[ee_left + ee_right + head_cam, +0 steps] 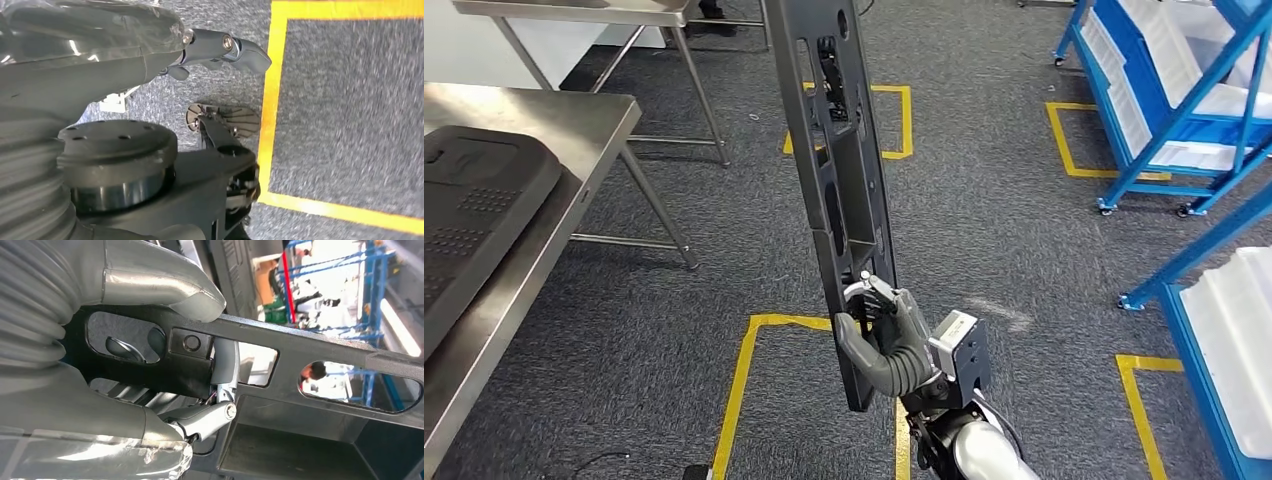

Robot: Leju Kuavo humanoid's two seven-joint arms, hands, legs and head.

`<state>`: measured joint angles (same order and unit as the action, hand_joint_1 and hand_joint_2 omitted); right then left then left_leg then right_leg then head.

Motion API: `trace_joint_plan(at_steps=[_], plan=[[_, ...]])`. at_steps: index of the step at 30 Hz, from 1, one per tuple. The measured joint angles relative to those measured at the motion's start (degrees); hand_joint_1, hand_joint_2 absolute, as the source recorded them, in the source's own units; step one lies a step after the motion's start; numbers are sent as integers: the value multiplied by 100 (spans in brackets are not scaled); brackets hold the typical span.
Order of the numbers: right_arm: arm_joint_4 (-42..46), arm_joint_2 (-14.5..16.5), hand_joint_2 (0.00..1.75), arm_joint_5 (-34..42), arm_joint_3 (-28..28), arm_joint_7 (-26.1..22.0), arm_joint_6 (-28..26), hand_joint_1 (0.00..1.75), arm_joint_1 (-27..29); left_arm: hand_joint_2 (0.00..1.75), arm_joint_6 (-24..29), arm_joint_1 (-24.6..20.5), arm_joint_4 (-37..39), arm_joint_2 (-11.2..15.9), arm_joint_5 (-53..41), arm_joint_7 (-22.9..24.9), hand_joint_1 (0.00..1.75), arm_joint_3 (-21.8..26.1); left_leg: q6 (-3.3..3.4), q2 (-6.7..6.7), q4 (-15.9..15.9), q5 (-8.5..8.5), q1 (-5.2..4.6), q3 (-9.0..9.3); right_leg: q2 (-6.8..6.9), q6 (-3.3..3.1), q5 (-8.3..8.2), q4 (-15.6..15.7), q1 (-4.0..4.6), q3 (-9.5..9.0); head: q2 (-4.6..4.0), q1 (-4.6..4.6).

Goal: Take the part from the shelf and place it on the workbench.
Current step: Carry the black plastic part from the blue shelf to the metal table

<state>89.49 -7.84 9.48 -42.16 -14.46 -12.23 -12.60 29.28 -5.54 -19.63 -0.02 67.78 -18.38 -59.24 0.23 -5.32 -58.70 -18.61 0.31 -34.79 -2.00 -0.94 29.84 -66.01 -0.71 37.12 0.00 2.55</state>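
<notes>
holding the part (839,170) upright near its lower end, my right hand (894,340) has its fingers wrapped through a cutout, thumb on the near edge. the part rises past the top of the head view, off the bench (574,160), which sits well apart at left. between them lies open grey carpet (984,200) marked with yellow tape (742,370); blue racks (1164,130) stand at right. the part is long, flat, black moulded plastic, ribbed, with slots and recesses. the bench is brushed steel and carries a dark textured panel (474,210) near its edge. my left hand (220,47) hangs over the carpet, fingers loose, holding nothing.
</notes>
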Motion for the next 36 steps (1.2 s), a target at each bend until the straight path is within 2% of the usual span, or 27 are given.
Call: trace_joint_plan(at_steps=[1, 2, 3, 5, 6, 8, 9, 10, 11, 12, 13, 14, 15, 17, 18, 19, 21, 22, 23, 25, 27, 28, 29, 30, 32, 34, 36], plan=[[8, -8, 175, 10, 27, -9, -2, 175, 3, 175, -3, -7, 0, -1, 3, 1, 0, -1, -19, -75, -19, -7, 3, -12, -155, -5, -147, 363, -12, -146, 0, 1], [17, -16, 175, 18, 49, -16, -2, 175, 9, 175, -5, -13, -1, -1, 6, 3, 0, -2, -44, -140, -30, -9, 15, -32, -284, -5, -209, 574, -17, -229, 0, 2], [26, -25, 175, 23, 68, -22, -2, 175, 18, 175, -7, -15, -1, -1, 10, 5, 0, -4, -80, -202, -33, -6, 37, -54, -359, -6, -199, 653, -9, -259, 0, -1], [44, -37, 175, 28, 100, -30, -3, 175, 30, 175, -15, -6, -1, -1, 17, 8, 0, -9, -165, -334, -13, 15, 70, -83, -267, -31, -208, 688, 11, -276, 0, -2], [57, -39, 175, 29, 113, -32, -5, 175, 32, 175, -20, 1, -1, -1, 26, 8, 0, -13, -201, -308, -33, -1, 74, -88, -185, -60, -218, 717, 13, -299, 0, -7], [92, -42, 175, 29, 130, -40, -7, 175, 34, 175, -30, 0, -1, -1, 43, 9, 0, -26, -257, -1, -344, -204, 45, -207, -6, -116, -239, 782, 5, -346, 0, -85], [106, -45, 175, 29, 140, -44, -10, 175, 37, 175, -36, -5, -2, -1, 49, 10, 0, -32, -277, 222, -679, -396, 37, -346, 87, -136, -239, 793, 16, -360, 0, -132], [114, -50, 175, 29, 151, -47, -16, 175, 45, 175, -42, -10, -1, -1, 50, 10, 0, -39, -299, 374, -1076, -600, 34, -527, 177, -151, -232, 794, 30, -364, 0, -178], [117, -56, 175, 30, 161, -47, -25, 175, 53, 175, -49, -13, -1, -1, 50, 10, 0, -45, -315, 444, -1442, -755, 40, -695, 269, -160, -225, 792, 43, -363, 0, -203], [117, -60, 175, 30, 167, -47, -34, 175, 63, 175, -56, -12, -1, -1, 51, 14, 0, -50, -322, 474, -1671, -822, 45, -794, 356, -167, -218, 790, 52, -363, 0, -223], [118, -63, 175, 31, 171, -47, -46, 175, 72, 175, -62, -8, -1, -1, 53, 21, 0, -58, -321, 486, -1685, -780, 47, -783, 435, -169, -212, 788, 58, -363, 0, -244], [119, -64, 175, 31, 174, -49, -57, 175, 76, 175, -66, -6, -1, -1, 55, 28, 0, -70, -310, 504, -1468, -640, 44, -655, 510, -169, -205, 786, 64, -367, 0, -267], [125, -64, 175, 33, 180, -53, -68, 175, 78, 175, -69, -6, 0, -1, 58, 35, 0, -81, -285, 563, -1074, -447, 33, -432, 578, -166, -196, 785, 71, -377, 0, -291], [143, -65, 175, 36, 200, -66, -84, 175, 79, 175, -74, -15, 0, -1, 62, 39, 0, -98, -198, 835, -281, -172, -30, -25, 701, -144, -173, 775, 98, -396, 0, -328], [151, -65, 175, 38, 209, -73, -87, 175, 80, 175, -80, -19, 0, -1, 64, 39, 0, -102, -153, 931, -65, -117, -64, 72, 757, -126, -163, 771, 109, -402, 0, -329], [157, -66, 175, 41, 215, -79, -90, 175, 83, 175, -86, -19, 0, -1, 67, 40, 0, -107, -118, 973, 16, -115, -92, 88, 812, -104, -156, 768, 115, -406, 0, -326], [166, -68, 175, 47, 228, -86, -92, 175, 88, 175, -97, -8, 0, -1, 74, 43, 0, -116, -60, 837, 63, -77, -86, 85, 898, -49, -128, 757, 108, -426, 0, -315], [173, -70, 175, 51, 243, -92, -93, 175, 90, 175, -100, -3, 1, -2, 81, 44, 0, -122, -31, 763, 100, -52, -68, 99, 822, -16, -77, 697, 97, -417, 0, -311], [182, -72, 175, 55, 262, -99, -93, 175, 91, 175, -104, -4, 1, -2, 91, 45, 0, -128, 1, 691, 135, -24, -48, 115, 686, 13, 24, 553, 80, -368, 0, -299], [194, -84, 175, 66, 297, -114, -95, 175, 105, 175, -111, -16, 2, -5, 107, 45, 0, -136, 36, 556, 161, 2, -29, 131, 337, 52, 354, -68, 43, -94, 0, -231], [196, -104, 175, 78, 323, -116, -99, 175, 133, 175, -117, -19, 2, -8, 114, 45, 0, -139, 46, 417, 146, 3, -30, 128, 220, 72, 604, -749, 26, 251, 0, -165], [196, -113, 175, 82, 336, -116, -101, 175, 145, 175, -120, -18, 2, -9, 115, 45, 0, -140, 45, 337, 131, -3, -29, 128, 210, 79, 575, -859, 19, 326, 0, -142], [196, -118, 175, 84, 349, -115, -102, 175, 151, 175, -123, -17, 2, -9, 116, 45, 0, -140, 37, 256, 107, -13, -25, 128, 202, 85, 428, -732, 10, 290, 0, -124], [196, -121, 175, 84, 359, -116, -102, 175, 153, 175, -126, -18, 2, -9, 116, 45, 0, -141, 24, 176, 75, -31, -19, 127, 171, 90, 201, -404, -4, 156, 0, -105], [197, -126, 175, 90, 373, -121, -102, 175, 152, 175, -132, -24, 3, -10, 118, 46, 0, -142, -27, 32, -6, -80, -2, 103, -43, 94, -104, 319, -42, -167, 0, -73], [205, -132, 175, 101, 385, -128, -101, 175, 152, 175, -143, -29, 4, -11, 124, 51, 0, -143, -93, -74, -59, -98, 16, 46, -214, 74, -127, 592, -58, -282, 0, -64], [211, -137, 175, 112, 398, -137, -97, 175, 147, 175, -157, -22, 6, -11, 130, 66, 0, -145, -163, -168, -59, -82, 33, 3, -149, 15, -137, 606, -43, -275, 0, -84]])
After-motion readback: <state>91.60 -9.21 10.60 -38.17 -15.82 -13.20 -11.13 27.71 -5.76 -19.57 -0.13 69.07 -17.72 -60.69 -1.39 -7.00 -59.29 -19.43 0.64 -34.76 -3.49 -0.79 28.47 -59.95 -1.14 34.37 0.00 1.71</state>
